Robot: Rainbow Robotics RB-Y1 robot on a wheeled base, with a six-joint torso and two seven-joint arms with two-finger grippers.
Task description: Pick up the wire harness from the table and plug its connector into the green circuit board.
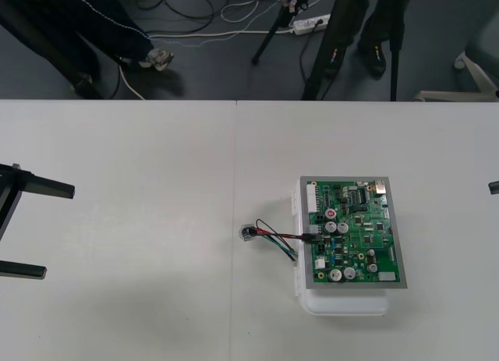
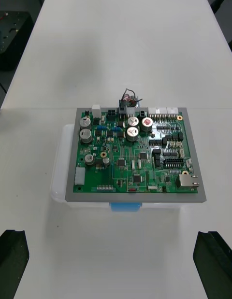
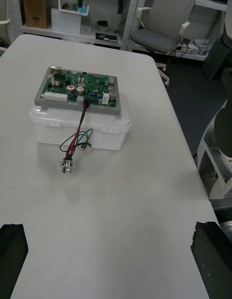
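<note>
**Left gripper** (image 1: pixel 58 232): waiting at the left edge of the plain light table (image 1: pixel 140 158), well apart from the harness and the board. Its two black fingers (image 1: pixel 47 189) are standing spread wide. They are holding nothing and touching nothing, with bare tabletop lying between them.

**Open room, left half:** a broad stretch of bare table is lying between the left gripper and the harness. A thin seam (image 1: pixel 235 166) is running from the far edge to the near edge, just left of the socket.

**Wire harness** (image 1: pixel 284 235): hanging near the table's middle, right of the seam.
- The round metal socket with a flange (image 1: pixel 248 233) is hanging above the tabletop, apart from the base.
- The thin red, black and green wires (image 3: pixel 80 124) are looping rightward from the socket and rising to the board.
- The small black plug (image 1: pixel 311 231) is sitting in a connector at the board's left edge.

**Green circuit board in a grey frame** (image 1: pixel 355 232): lying flat on a white plastic base (image 1: pixel 343 305), right of the table's centre. The base is showing past the board on its left side and its near side. Bare table is lying open on the far, near and right sides of the board.

**Right gripper** (image 2: pixel 112 234): waiting at the table's right edge, facing the board and well apart from it. Its fingers (image 2: pixel 212 260) are standing far apart, gripping nothing and touching nothing.
</note>
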